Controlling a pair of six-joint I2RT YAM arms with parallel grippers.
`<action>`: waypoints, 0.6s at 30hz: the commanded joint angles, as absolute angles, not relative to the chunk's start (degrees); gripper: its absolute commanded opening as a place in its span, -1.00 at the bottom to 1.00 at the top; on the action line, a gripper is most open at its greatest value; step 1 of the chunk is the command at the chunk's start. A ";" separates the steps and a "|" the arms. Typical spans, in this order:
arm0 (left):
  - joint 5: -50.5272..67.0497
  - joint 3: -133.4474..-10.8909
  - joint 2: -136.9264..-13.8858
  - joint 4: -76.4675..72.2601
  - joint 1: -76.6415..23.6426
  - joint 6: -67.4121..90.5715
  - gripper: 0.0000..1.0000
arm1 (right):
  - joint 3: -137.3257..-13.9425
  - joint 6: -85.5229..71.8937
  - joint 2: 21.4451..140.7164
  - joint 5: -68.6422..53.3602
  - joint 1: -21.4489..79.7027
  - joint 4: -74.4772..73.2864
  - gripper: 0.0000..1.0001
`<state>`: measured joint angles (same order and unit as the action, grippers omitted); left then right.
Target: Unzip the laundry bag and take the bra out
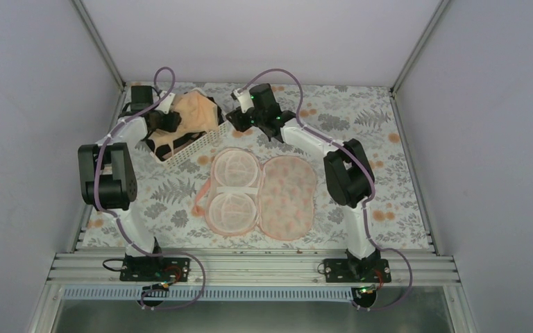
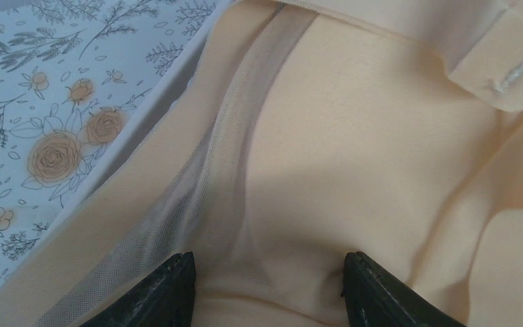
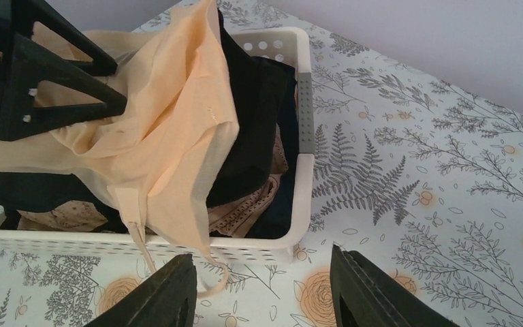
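At centre of the top view we log the flat, peanut-shaped pink flower-print fabric laundry bag (image 1: 288, 198), unzipped and laid out like an open book on the fern-and-flower printed table cover (image 1: 368, 132). Its white mesh domed cups (image 1: 234, 189) face up on the left half and the printed fabric shows on the right half. Each half has its long axis running top to bottom of the frame, slightly tilted, and the fold between them runs the same way. We see nothing inside the cups. The soft peach-orange fabric bra (image 1: 196, 111) sits at upper left, bunched on the black clothes (image 3: 252, 102) in the white perforated plastic basket (image 1: 187, 149). It is too crumpled to give an axis. In the right wrist view one thin strap (image 3: 139, 238) trails over the basket rim toward the bottom of the frame. The left gripper (image 2: 269, 293) has its fingers spread with bra fabric between them, not pinched; we judge this a pick-up pose over the basket. The right gripper (image 3: 269, 289) is spread and empty over the table cover just beside the basket, probably parked clear. We judge the task not yet complete.
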<state>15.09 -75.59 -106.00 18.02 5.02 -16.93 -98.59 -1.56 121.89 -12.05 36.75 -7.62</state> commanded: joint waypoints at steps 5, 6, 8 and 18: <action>16.92 -74.84 -105.02 15.88 5.85 -14.41 0.15 | -96.80 -2.63 119.02 -13.13 37.49 -5.92 0.05; 17.75 -74.83 -103.89 15.95 5.89 -14.01 0.17 | -96.77 -2.60 118.93 -13.29 37.45 -5.89 0.05; 18.94 -75.64 -101.70 16.50 5.85 -13.57 0.22 | -96.93 -2.80 118.76 -13.73 37.47 -5.90 0.06; 21.57 -79.98 -95.17 20.94 6.04 -14.56 0.35 | -94.60 -2.49 114.08 -13.58 37.33 -5.92 0.10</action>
